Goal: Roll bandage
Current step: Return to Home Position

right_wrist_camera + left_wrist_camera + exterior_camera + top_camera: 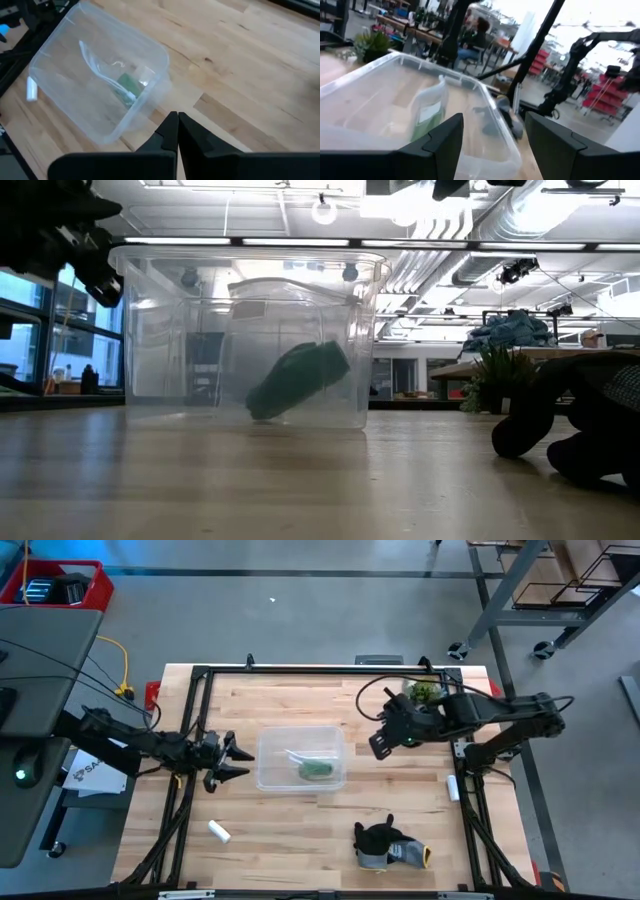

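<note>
The bandage (317, 770) is a small green roll lying tilted on the floor of a clear plastic container (272, 740) at the table's middle. It also shows in the low view (298, 378) and the right wrist view (127, 87). My left gripper (247, 760) stands open and level just left of the container's left wall; its own view looks past both fingers (492, 145) at the container's rim (485, 90). My right gripper (381, 747) is shut, raised above the table to the right of the container, with nothing in it (178, 131).
A small white cylinder (219, 831) lies near the front left, and a dark grey glove (388, 845) near the front right. A green plant (424, 692) stands at the back right. A black frame (300, 671) edges the table. A pale clear strip (297, 755) lies beside the bandage in the container.
</note>
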Controlling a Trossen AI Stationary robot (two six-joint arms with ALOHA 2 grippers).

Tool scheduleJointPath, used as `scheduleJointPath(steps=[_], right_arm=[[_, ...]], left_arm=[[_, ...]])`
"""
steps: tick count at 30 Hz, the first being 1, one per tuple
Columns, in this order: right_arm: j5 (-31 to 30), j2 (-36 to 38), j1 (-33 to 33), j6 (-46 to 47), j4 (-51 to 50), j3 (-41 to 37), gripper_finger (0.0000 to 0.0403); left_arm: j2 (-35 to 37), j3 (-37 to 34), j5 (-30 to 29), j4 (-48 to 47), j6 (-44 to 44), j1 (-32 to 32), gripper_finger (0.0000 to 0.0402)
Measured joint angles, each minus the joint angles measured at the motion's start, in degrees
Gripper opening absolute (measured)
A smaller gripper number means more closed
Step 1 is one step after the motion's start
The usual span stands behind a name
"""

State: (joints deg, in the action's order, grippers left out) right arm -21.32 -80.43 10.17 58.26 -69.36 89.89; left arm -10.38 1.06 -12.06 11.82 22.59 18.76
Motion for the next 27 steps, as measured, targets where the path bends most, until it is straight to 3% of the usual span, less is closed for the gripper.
scheduleJointPath(steps=[6, 12, 17, 21, 27], right_arm=[[-1.2, 1.4, 0.0, 0.4, -0.5, 0.0, 0.0], [-1.8, 1.8, 0.6, 0.4, -0.8, 0.0, 0.0], [-2.0, 1.7, 2.1, 2.3, -2.7, 0.0, 0.0], [-2.6, 1.8, 3.6, 4.9, -4.5, 0.0, 0.0], [-3.2, 3.6, 6.7, 6.0, 2.5, -5.3, 0.0]], left_arm=[[0.2, -0.4, 3.1, 0.3, -6.2, -3.2, 0.0209], [0.2, -0.4, 13.0, -0.6, -9.2, -11.3, 0.0209], [0.2, -0.4, 15.0, -2.2, -15.4, -18.1, 0.0209], [0.2, -0.4, 20.3, -2.4, -15.6, -22.7, 0.0209], [0.2, -0.4, 20.1, -3.0, -15.2, -24.5, 0.0209]])
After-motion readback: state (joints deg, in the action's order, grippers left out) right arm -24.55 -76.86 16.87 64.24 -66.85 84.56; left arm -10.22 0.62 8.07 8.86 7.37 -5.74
